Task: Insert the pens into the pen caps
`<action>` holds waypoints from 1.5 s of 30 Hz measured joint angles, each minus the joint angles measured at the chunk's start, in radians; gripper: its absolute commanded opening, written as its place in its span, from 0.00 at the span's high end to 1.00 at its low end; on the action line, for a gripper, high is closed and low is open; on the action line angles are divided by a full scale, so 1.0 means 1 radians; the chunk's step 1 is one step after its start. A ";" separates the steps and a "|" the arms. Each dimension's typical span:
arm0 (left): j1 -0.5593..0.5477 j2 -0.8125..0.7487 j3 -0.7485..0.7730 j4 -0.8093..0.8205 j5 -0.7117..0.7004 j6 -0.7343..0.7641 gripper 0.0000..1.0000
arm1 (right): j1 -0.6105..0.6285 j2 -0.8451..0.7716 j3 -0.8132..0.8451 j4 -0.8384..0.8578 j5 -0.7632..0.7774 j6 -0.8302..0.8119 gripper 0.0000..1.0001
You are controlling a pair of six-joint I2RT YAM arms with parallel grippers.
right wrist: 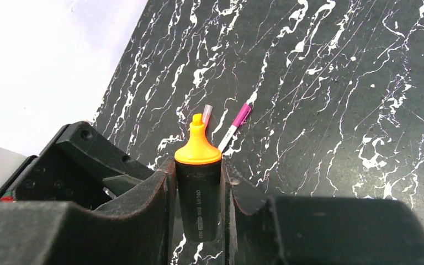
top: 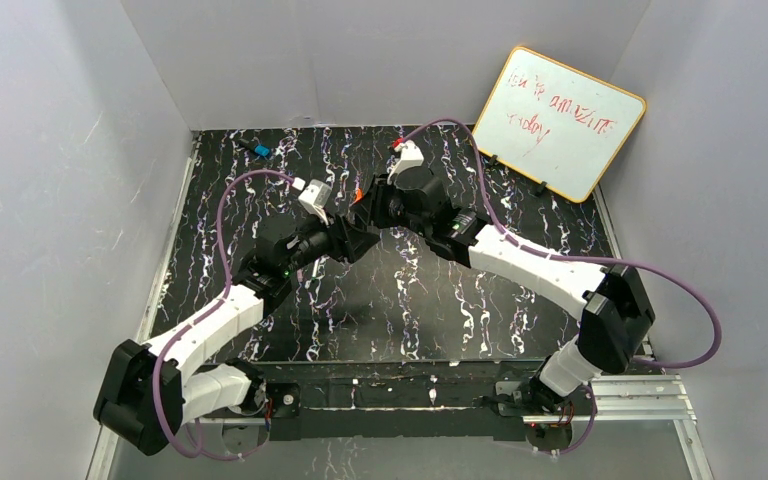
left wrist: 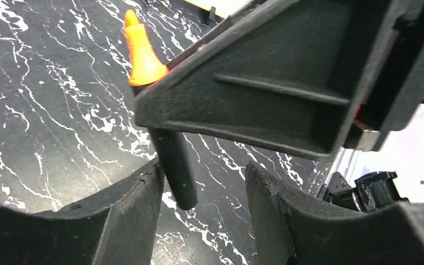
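Right end effector [right wrist: 197, 172]: marker [right wrist: 199, 207] tip outward

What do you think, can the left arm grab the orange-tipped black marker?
Probably yes. The bare end of the black marker looks to hang between the open left fingers, with nothing in the way. The right fingers grip its upper part.

The left arm [top: 205, 325] and the right arm [top: 538, 265] are each showing white link covers joined by black joint housings. A purple cable [top: 222, 218] is running along each arm. The fingers [right wrist: 143, 215] are showing matte black moulded plastic with scuffed edges.
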 measured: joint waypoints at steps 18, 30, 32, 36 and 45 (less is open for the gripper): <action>0.011 0.010 0.003 -0.014 -0.040 -0.007 1.00 | 0.005 0.009 0.011 -0.005 0.003 -0.016 0.72; 0.001 0.029 0.006 -0.035 -0.035 0.008 1.00 | 0.002 0.005 0.027 -0.007 0.029 -0.061 0.30; 0.001 0.030 0.006 -0.047 -0.036 0.014 1.00 | -0.017 -0.016 0.028 -0.020 0.040 -0.076 0.29; 0.001 0.026 0.006 -0.081 -0.039 0.026 1.00 | -0.161 -0.135 -0.013 -0.042 0.029 -0.069 0.29; 0.001 -0.048 0.006 -0.219 -0.028 0.043 1.00 | -0.468 -0.270 -0.113 -0.322 0.054 0.055 0.28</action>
